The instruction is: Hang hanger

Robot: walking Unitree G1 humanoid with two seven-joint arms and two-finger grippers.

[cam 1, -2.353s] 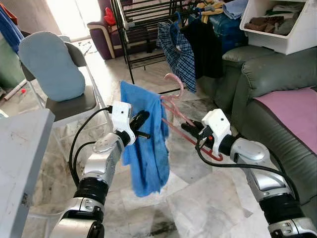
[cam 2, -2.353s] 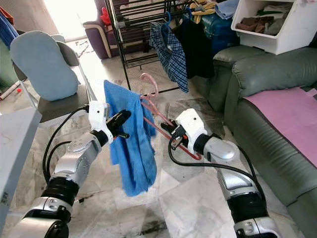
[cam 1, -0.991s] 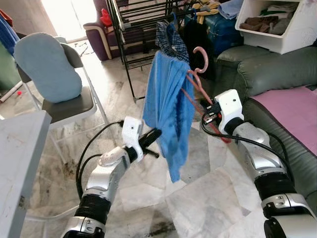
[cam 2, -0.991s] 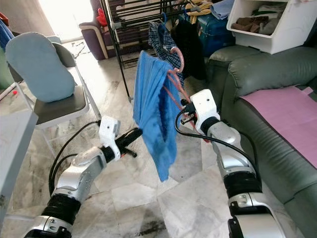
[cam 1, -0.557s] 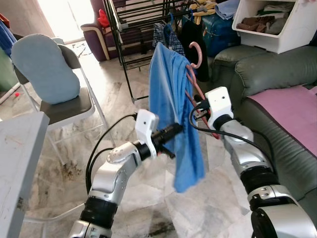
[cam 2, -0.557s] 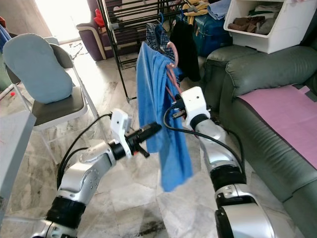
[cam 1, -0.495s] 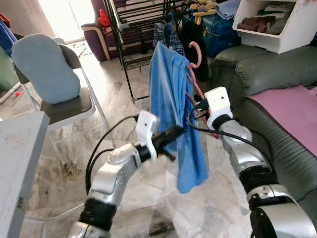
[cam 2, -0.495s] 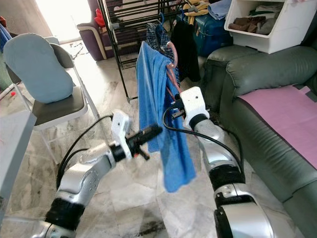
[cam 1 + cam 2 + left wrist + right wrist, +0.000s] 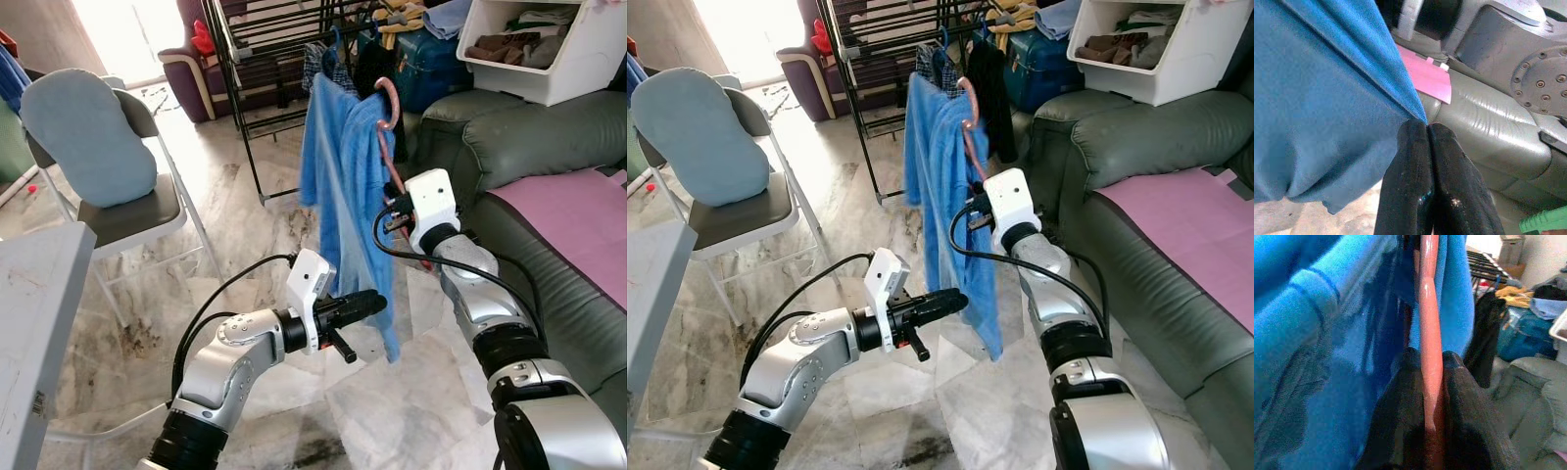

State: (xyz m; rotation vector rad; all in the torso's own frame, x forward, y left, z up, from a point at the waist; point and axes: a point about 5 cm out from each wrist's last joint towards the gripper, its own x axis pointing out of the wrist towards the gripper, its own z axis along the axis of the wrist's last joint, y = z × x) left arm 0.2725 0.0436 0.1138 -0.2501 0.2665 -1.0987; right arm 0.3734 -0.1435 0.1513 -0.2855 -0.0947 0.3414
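Note:
A pink hanger (image 9: pixel 389 102) carries a blue cloth (image 9: pixel 343 186) and stands upright in front of the black drying rack (image 9: pixel 257 59), its hook close to the dark clothes hung there. My right gripper (image 9: pixel 394 210) is shut on the hanger's bar (image 9: pixel 1430 357), just right of the cloth. Lower down, my left gripper (image 9: pixel 378 299) reaches across at the cloth's lower right edge. In the left wrist view its fingers (image 9: pixel 1420 161) press together with the cloth's hem (image 9: pixel 1415 110) at their tips.
A grey chair with a blue cushion (image 9: pixel 88 127) stands at the left, and a white table edge (image 9: pixel 39 294) lies near left. A green sofa (image 9: pixel 549 137) with a pink cover (image 9: pixel 578 211) is on the right. A white bin (image 9: pixel 549 54) sits on top of the sofa.
My right gripper has turned the hanger upright and brought it and the cloth closer to the rack. My left gripper followed, moving across to the cloth's lower edge.

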